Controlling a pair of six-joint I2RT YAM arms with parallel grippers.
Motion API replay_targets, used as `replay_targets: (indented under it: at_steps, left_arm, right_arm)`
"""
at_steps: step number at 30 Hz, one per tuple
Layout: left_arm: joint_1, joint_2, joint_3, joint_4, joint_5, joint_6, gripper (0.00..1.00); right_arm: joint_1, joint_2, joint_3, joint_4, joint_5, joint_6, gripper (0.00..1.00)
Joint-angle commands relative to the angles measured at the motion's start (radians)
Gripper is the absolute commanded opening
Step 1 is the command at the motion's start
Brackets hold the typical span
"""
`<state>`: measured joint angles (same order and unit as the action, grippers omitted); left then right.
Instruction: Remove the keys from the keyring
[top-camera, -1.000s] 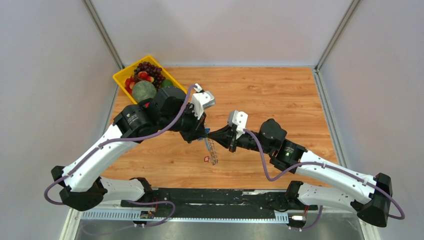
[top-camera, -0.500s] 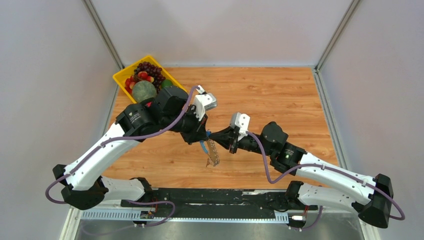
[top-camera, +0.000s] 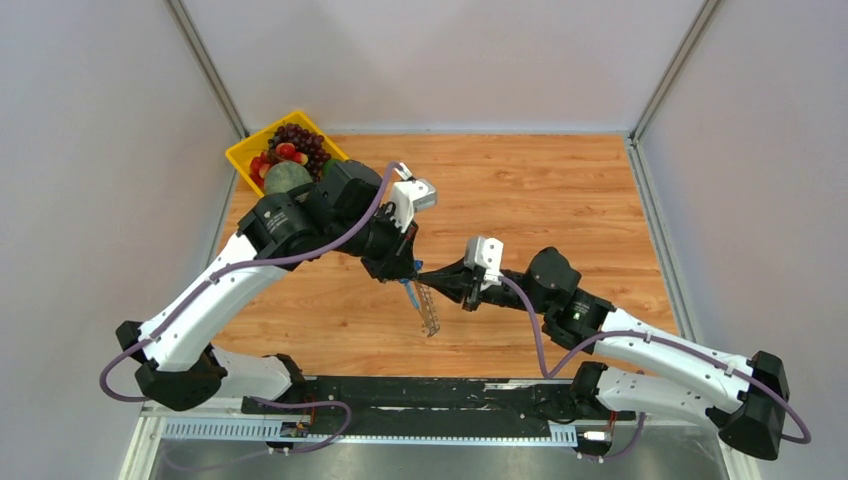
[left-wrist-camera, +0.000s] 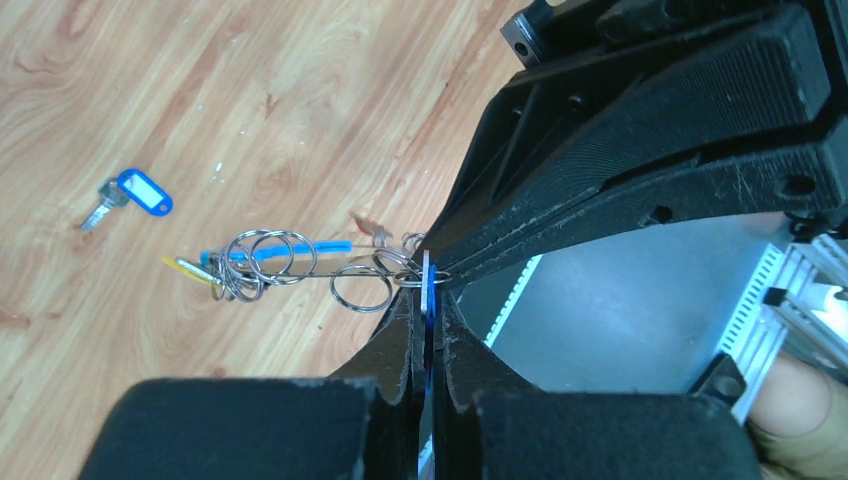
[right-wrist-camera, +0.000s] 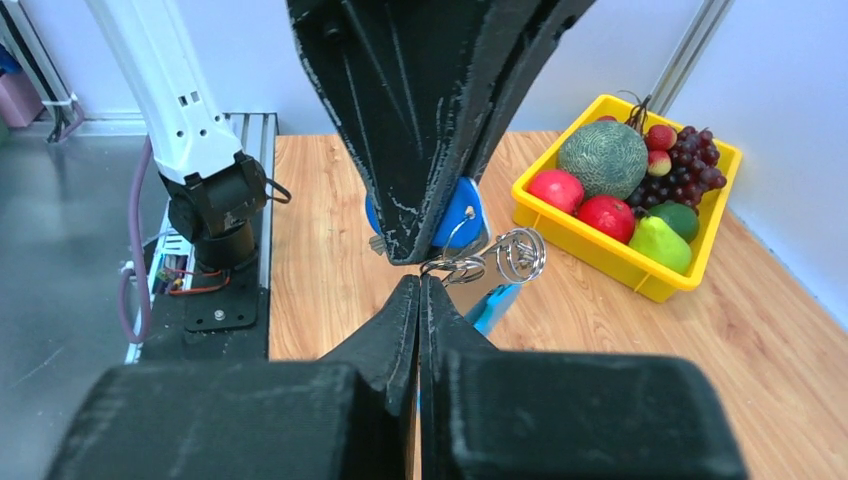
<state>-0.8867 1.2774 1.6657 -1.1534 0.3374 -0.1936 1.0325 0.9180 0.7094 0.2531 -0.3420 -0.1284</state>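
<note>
Left jaws: closed, pinching a flat blue plastic tag (left-wrist-camera: 428, 300) edge-on. I take it for the label tag of a key.
Right jaws: closed, tips meeting the left pair head-on. As far as I can tell they nip a small wire ring (left-wrist-camera: 410, 268) of the bunch.
Keyring (top-camera: 428, 312): held off the table (top-camera: 560, 190) between the two sets of jaws. Its linked rings (left-wrist-camera: 262, 262) and light-blue band (left-wrist-camera: 300, 247) hang below them.
Keys on the ring: a yellow-headed key (left-wrist-camera: 190, 268) sits at the far end of the rings. I cannot make out any others.
Keys off the ring: one key with a blue tag (left-wrist-camera: 138, 192) lies alone on the table, well apart from the bunch.
Surroundings: a yellow fruit basket (top-camera: 245, 155) stands at the far left corner, away from the work.
Progress: I judge one key freed and the blue tag being worked off its ring. At least the yellow one is left to do.
</note>
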Motion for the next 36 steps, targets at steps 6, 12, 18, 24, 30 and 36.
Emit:
replay_targets:
  at_steps: [6, 12, 18, 24, 30, 36]
  left_arm:
    - [0.083, 0.043, 0.080, -0.030, 0.110, -0.068, 0.00]
    - [0.091, 0.035, 0.071, -0.007, 0.157, -0.062, 0.00]
    - [0.090, 0.014, 0.051, 0.006, 0.181, -0.031, 0.00]
    - [0.091, -0.011, 0.033, 0.034, 0.184, -0.027, 0.00]
    - [0.091, -0.025, 0.020, 0.059, 0.214, -0.035, 0.00]
    - [0.090, -0.032, 0.015, 0.055, 0.245, -0.032, 0.00]
  right_arm:
    - [0.011, -0.060, -0.031, -0.016, -0.072, -0.155, 0.00]
    - [0.010, -0.082, -0.009, -0.038, 0.042, -0.130, 0.09]
    - [-0.001, -0.083, 0.010, -0.031, 0.145, -0.031, 0.36]
    - [-0.023, -0.055, 0.032, 0.001, 0.110, 0.099, 0.63]
    - [-0.023, -0.021, 0.024, 0.078, 0.045, 0.150, 0.65]
    - [-0.022, -0.005, 0.014, 0.148, 0.016, 0.085, 0.63]
